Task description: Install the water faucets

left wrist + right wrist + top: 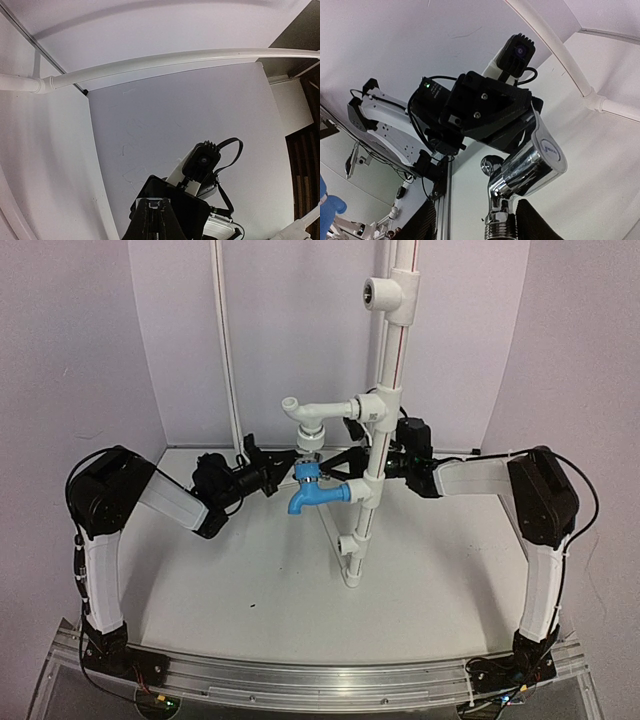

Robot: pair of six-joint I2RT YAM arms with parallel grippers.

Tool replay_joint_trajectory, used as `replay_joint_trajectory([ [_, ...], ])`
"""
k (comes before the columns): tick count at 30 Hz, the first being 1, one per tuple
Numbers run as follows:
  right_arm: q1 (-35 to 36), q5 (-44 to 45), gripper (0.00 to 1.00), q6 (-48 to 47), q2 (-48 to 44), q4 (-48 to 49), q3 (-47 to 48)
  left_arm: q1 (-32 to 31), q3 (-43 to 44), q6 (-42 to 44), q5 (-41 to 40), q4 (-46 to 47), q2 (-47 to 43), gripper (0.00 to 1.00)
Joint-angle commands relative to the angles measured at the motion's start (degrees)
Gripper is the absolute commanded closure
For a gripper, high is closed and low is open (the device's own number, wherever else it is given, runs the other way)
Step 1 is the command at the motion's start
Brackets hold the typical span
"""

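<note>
A shiny silver water faucet hangs in the air just left of the white pipe stand, above the blue tap. My left gripper is shut on its top by the lever handle; only a sliver of silver shows at its fingertips. My right gripper reaches in from behind the stand. Its fingers stand apart on either side of the faucet's threaded end, with a gap on the left side.
A blue tap sits on a low tee of the stand. A white tap juts left above the faucet, and another tee sits higher. Curved white walls enclose the table. An aluminium rail runs along the front.
</note>
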Motion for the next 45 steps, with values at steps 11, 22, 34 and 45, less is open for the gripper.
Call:
replay_joint_trajectory([
  [11, 0.3, -0.3, 0.50, 12.0, 2.2, 16.6, -3.3, -0.6, 3.4, 0.5, -0.6, 6.8, -0.1, 1.00],
  [22, 0.4, 1.7, 0.62, 11.0, 2.7, 15.7, -3.8, -1.7, 4.8, 1.3, -0.6, 5.8, 0.6, 1.00],
  [34, 0.4, 1.9, 0.98, 10.1, 1.7, 14.2, -4.3, -2.1, 4.8, 4.1, 2.5, 2.9, -0.8, 0.96],
  [45, 0.3, -0.8, 1.00, 9.9, -3.6, 13.1, -8.9, -2.0, -2.4, 24.2, 11.5, -24.0, -16.2, 0.18],
])
